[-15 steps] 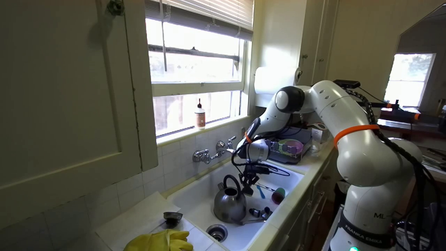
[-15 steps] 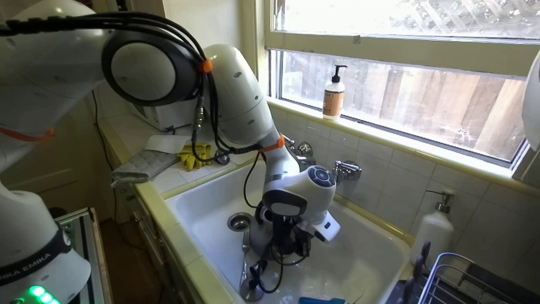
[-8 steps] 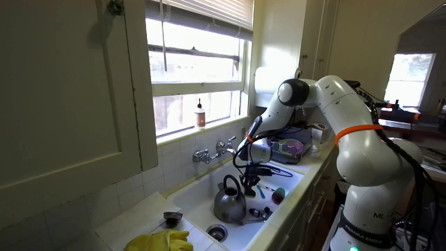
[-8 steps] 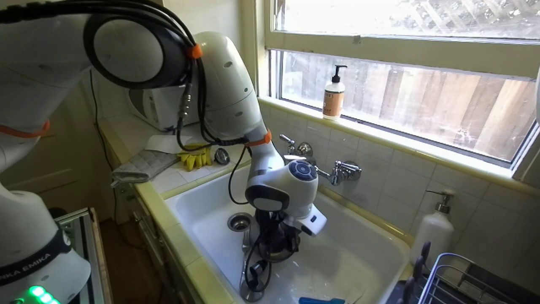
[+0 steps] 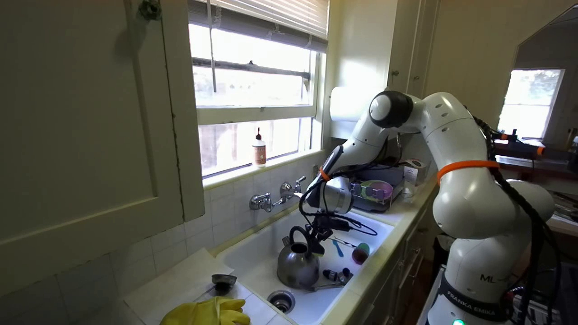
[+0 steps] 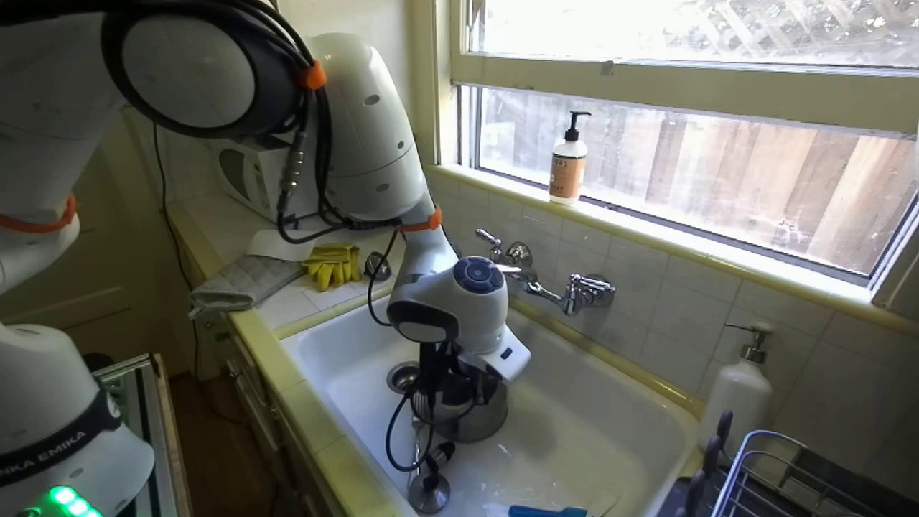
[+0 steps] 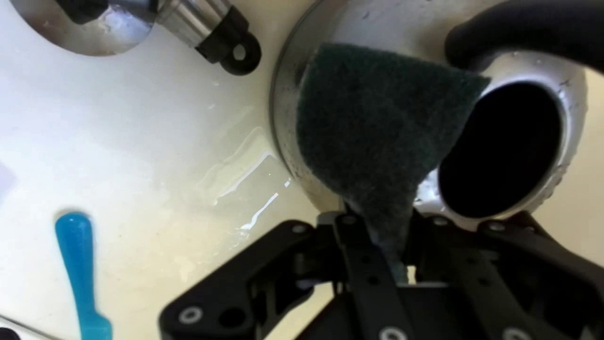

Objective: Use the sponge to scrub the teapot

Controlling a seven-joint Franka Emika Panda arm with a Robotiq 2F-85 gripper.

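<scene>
Green sponge point(image 7: 382, 118) pinched in your gripper point(image 7: 384, 224), right at teapot point(image 5: 298, 267): grasp done. Contact can't be told; you likely have most or all scrubbing left.

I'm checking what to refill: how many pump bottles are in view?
2: an orange-labelled pump bottle on the windowsill, and a white pump bottle near the dish rack. Others may be hidden.

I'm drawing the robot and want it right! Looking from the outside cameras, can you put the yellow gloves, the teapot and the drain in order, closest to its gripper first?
From the gripper, in both exterior views:
1. Teapot: right by it, in the sink.
2. Drain: in the sink floor, near one end.
3. Yellow gloves: on the counter, beyond that end.
</scene>
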